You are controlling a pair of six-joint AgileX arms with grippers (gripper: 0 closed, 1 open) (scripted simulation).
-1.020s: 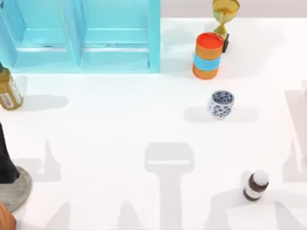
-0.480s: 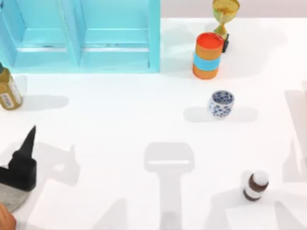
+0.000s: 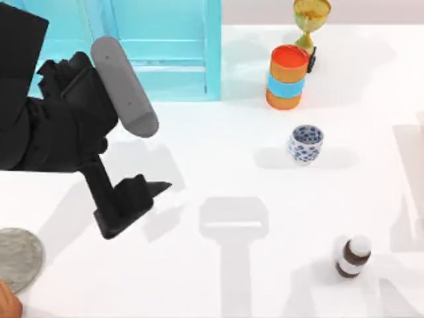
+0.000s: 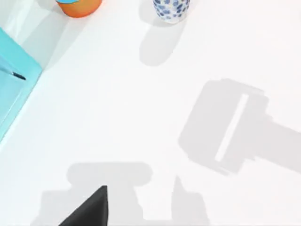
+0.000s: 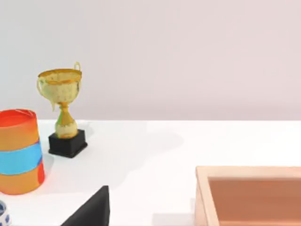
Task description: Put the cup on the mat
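Observation:
The cup [image 3: 305, 143], white with a dark-blue pattern, stands upright on the white table, right of centre; its base also appears in the left wrist view [image 4: 171, 7]. The mat [image 3: 16, 257], a grey speckled disc, lies at the table's front left edge, partly cut off. My left gripper [image 3: 149, 195] hangs open and empty over the left half of the table, between mat and cup and well left of the cup. One dark left finger [image 4: 89, 209] is seen above bare table. A dark part of my right gripper [image 5: 91, 212] edges into the right wrist view.
An orange-and-blue cylinder [image 3: 287, 76] and a golden trophy [image 3: 311, 16] stand behind the cup. A cyan cabinet [image 3: 165, 46] fills the back left. A brown bottle [image 3: 353, 256] stands at the front right. An orange object [image 3: 6, 306] sits by the mat. A wooden box [image 5: 249, 193] is near the right arm.
My left arm has swung from the front left corner up and rightward into the picture, uncovering the mat. The cup has stayed in place.

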